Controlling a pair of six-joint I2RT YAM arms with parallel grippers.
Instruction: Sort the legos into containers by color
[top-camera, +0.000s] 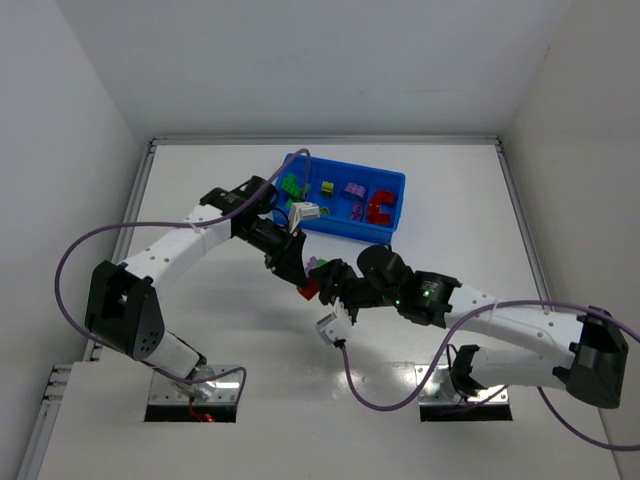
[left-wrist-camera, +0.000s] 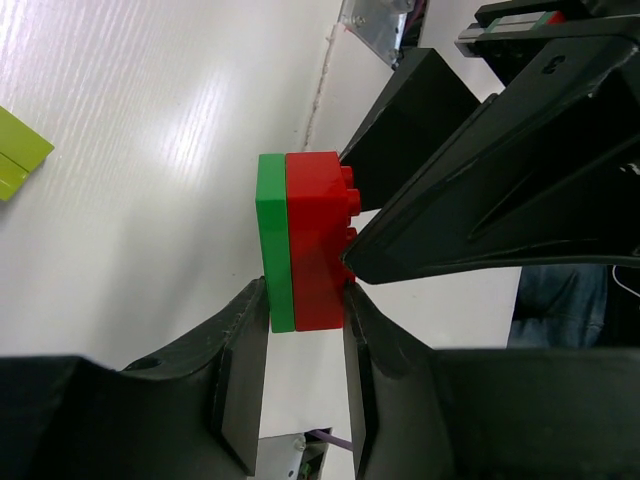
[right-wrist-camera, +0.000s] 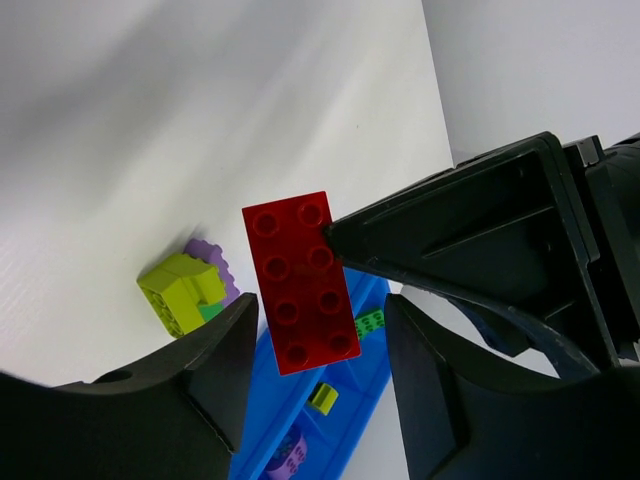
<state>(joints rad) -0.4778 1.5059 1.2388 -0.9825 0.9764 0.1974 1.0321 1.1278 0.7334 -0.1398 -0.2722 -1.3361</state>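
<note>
Left gripper (top-camera: 288, 262): jaws clamped on the green and red faces of a red-green lego pair (left-wrist-camera: 300, 240), over the middle of the table (top-camera: 200, 340).
Right gripper (right-wrist-camera: 320, 330): jaws parted astride the same pair; contact cannot be told.
Blue tray (top-camera: 398, 180): at 1 o'clock of the pair, other legos (top-camera: 380, 208) inside.

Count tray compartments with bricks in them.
4, side by side in the tray: green leftmost, then yellow-green, purple, red rightmost. Left arm covers part of the leftmost, so bricks there may be hidden.
</note>
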